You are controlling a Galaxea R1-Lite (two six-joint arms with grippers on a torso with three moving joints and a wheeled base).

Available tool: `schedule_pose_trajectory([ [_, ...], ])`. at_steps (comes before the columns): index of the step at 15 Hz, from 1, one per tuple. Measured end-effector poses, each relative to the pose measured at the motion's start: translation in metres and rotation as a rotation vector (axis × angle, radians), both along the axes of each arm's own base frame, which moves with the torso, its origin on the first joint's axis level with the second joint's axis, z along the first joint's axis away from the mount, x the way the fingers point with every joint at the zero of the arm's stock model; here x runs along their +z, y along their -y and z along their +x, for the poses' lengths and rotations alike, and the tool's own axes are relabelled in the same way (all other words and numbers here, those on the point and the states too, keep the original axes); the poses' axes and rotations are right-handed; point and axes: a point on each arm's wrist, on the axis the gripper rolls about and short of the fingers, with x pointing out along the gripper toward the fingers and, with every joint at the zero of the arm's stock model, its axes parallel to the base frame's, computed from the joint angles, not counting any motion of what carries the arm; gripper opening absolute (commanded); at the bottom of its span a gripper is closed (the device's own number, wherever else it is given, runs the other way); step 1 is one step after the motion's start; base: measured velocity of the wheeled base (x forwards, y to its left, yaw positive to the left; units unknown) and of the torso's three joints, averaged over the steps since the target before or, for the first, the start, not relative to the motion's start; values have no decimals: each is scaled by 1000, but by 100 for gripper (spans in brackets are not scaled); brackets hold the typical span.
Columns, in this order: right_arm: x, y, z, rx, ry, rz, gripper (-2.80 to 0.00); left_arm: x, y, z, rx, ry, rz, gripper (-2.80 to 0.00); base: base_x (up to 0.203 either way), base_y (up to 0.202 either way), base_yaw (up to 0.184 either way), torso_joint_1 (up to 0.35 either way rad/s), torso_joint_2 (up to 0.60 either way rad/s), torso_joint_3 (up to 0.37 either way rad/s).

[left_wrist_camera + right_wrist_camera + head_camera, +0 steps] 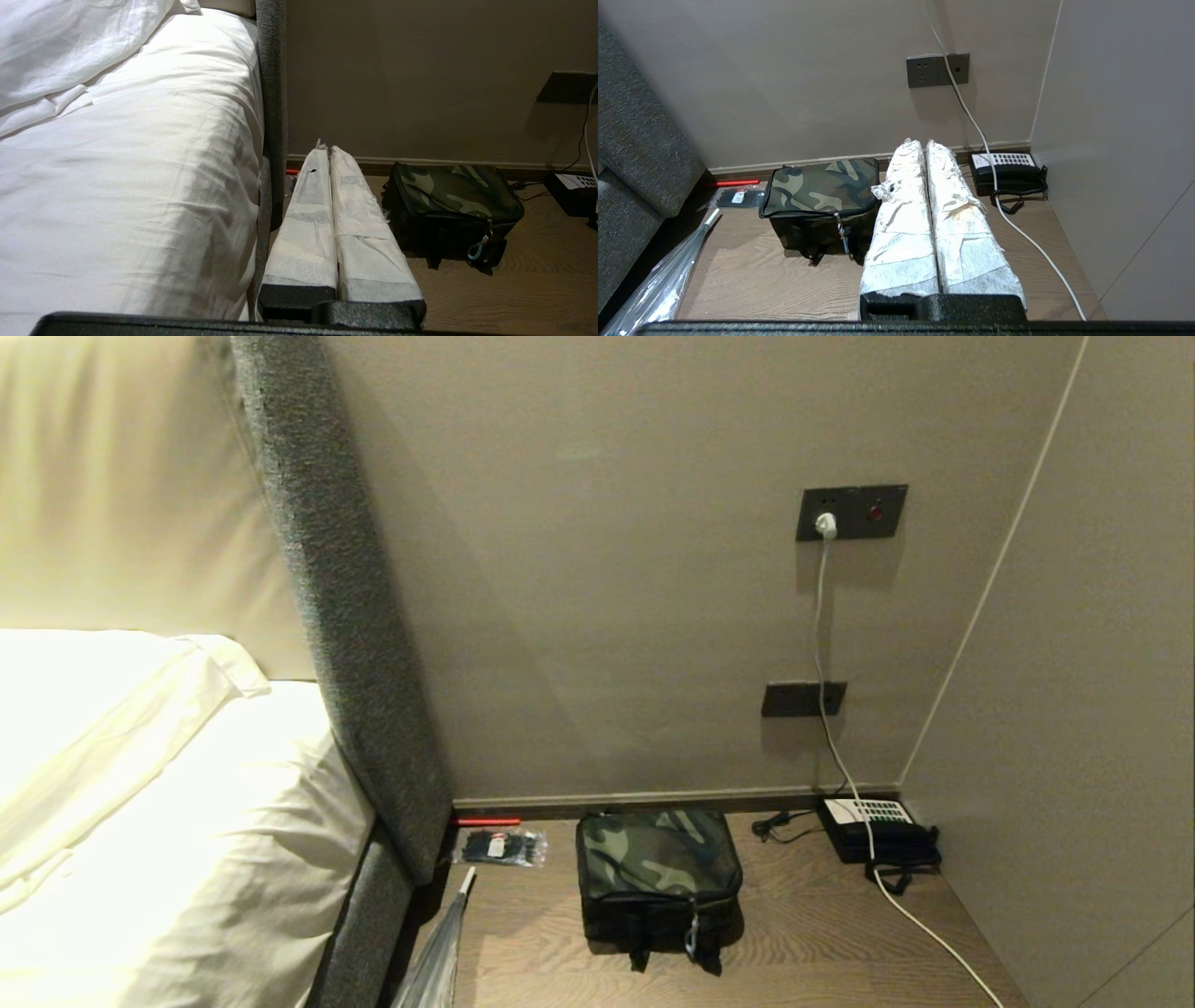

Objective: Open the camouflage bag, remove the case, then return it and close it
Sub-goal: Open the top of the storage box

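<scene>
Camouflage bag (822, 196) zipped, at ten o'clock from right gripper (924, 144), nearer than left gripper (325, 150). Both pressed together, empty.

No legible text or labels anywhere

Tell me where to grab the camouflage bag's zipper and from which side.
Probably the zipper pull dangling on the front face of the camouflage bag. Come from the front, the side facing the robot: the lid is zipped shut and the wall blocks the back.
</scene>
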Motion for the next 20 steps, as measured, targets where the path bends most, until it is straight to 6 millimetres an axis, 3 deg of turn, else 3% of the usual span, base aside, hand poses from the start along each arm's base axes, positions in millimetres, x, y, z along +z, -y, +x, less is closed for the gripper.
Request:
schedule_pose_trajectory([
  [16, 0, 0, 0, 0, 0, 0, -280, 0, 0, 0, 0, -4, 14, -280, 0, 0, 0, 0, 0, -2],
  [20, 0, 0, 0, 0, 0, 0, -280, 0, 0, 0, 0, -2, 12, -280, 0, 0, 0, 1, -2, -161],
])
